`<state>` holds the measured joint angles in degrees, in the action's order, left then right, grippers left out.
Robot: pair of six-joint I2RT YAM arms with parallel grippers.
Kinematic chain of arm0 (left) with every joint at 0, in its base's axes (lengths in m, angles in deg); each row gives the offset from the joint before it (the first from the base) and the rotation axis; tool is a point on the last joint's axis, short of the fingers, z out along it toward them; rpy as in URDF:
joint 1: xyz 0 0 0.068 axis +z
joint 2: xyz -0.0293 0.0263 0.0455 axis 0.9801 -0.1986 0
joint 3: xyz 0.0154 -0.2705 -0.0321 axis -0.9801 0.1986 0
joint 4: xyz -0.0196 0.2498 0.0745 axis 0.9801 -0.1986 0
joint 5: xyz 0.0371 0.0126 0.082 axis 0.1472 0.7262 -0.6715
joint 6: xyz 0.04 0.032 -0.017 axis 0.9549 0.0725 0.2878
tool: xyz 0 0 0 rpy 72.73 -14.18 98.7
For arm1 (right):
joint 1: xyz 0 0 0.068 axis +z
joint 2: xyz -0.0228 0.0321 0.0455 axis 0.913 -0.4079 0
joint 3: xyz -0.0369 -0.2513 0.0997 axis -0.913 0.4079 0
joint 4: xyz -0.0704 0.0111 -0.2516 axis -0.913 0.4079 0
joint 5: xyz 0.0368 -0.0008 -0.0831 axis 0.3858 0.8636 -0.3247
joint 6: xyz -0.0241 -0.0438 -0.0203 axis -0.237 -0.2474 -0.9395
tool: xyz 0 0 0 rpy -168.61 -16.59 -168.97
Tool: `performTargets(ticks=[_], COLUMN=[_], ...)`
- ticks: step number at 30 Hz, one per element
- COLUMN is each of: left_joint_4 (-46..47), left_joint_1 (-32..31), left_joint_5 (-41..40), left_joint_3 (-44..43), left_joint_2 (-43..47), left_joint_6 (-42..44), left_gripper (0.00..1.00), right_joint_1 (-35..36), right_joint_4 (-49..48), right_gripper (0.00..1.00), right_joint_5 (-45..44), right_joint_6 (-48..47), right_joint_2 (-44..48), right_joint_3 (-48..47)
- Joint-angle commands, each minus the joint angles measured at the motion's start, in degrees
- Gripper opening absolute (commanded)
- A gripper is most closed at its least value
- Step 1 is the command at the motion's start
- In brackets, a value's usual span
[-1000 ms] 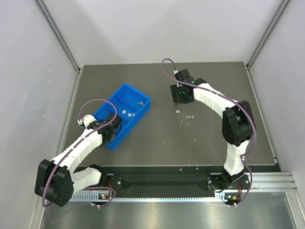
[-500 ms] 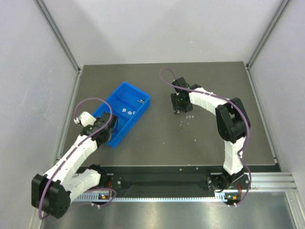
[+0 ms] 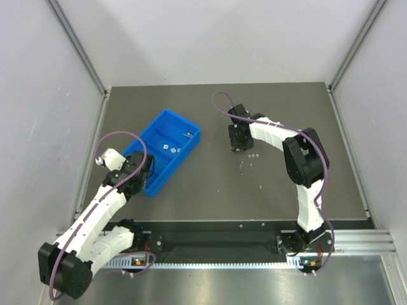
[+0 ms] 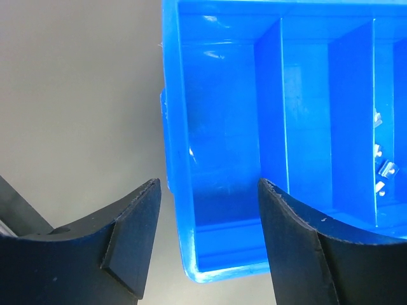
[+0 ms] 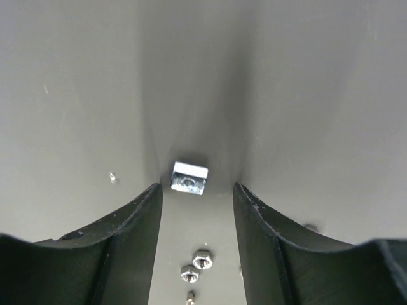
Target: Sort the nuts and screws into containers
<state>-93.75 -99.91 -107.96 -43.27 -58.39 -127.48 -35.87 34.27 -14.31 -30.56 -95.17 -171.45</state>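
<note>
Pickup of a single square nut (image 5: 189, 177), right side: that looks to be the step in hand. Right hand (image 5: 197, 198) sits low over the bench (image 5: 305, 95), released, one finger either side of the nut at centre of the right wrist view. Neither touches it; nothing grasped. Nut lies flat, hole up, slightly skewed to the finger line.

Next move, as I judge it: close squarely on the nut's flat sides, lift clear, carry it toward the blue tray (image 3: 166, 121) at left of centre in the overhead frame, and drop it in the compartment holding the sorted nuts (image 3: 170, 148). Piece is small and slick, so an off-centre pinch could flick it away or let it twist out.

Left hand (image 4: 208, 187) is open and empty, poised at the tray's corner at the bottom of the left wrist view. The outer wall passes between its fingers with no contact that I can see. Compartment under it is bare; a few nuts show in the one at the right edge of that view. Screws lie in the tray's upper right end, overhead view.

Around: two hex nuts (image 5: 202, 258) just below the square one in the right wrist view. More loose pieces (image 3: 242, 164) are scattered to the lower right of the right hand overhead, one well apart. The hex nuts lie near the fingers, and a careless sweep could scatter them. Left arm lies by the tray's lower left end, so the carry looks safer coming in from the upper right.
</note>
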Motion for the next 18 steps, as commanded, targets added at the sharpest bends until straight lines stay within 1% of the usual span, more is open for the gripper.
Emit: performTargets(ticks=[1,5,7,8,9,11,12,13,16,18], left_joint_4=[-0.56,-0.65,-0.65,-0.56,-0.64,-0.82,-0.82,-1.0,-0.65,0.49], left_joint_1=[0.18,0.27,0.18,0.27,0.27,0.18,0.27,0.18,0.27,0.45], left_joint_5=[-2.16,-3.13,-3.48,-3.57,-3.57,-3.74,-3.66,-3.74,-3.74,-3.57], left_joint_3=[-1.87,-2.31,-2.48,-2.66,-2.57,-2.57,-2.57,-2.75,-3.1,-3.71], left_joint_2=[1.12,1.3,1.3,1.04,1.04,0.69,0.68,0.6,0.16,-0.46], left_joint_6=[1.87,2.13,2.48,2.57,2.66,2.66,2.66,2.66,2.75,3.62], left_gripper=[0.68,0.68,0.68,0.68,0.68,0.68,0.68,0.69,0.71,0.74], right_joint_1=[0.7,0.7,0.87,0.79,0.87,0.79,0.96,1.05,1.57,2.54], right_joint_4=[-3.14,-3.06,-2.88,-2.53,-2.35,-1.56,-0.78,-0.33,0.8,1.51], right_gripper=[0.48,0.43,0.38,0.35,0.28,0.19,0.12,0.08,0.01,0.0], right_joint_5=[-0.23,-0.66,-1.1,-1.37,-1.46,-1.55,-1.63,-1.46,-0.58,0.56], right_joint_6=[2.08,2.61,2.78,2.78,2.7,2.7,2.7,2.7,2.52,2.08], right_joint_2=[-1.73,-2.7,-3.05,-3.14,-3.14,-3.05,-2.44,-2.09,0.11,1.25], right_joint_3=[-2.68,-3.47,-3.39,-3.3,-3.3,-3.3,-3.3,-3.39,-4.17,-6.98])
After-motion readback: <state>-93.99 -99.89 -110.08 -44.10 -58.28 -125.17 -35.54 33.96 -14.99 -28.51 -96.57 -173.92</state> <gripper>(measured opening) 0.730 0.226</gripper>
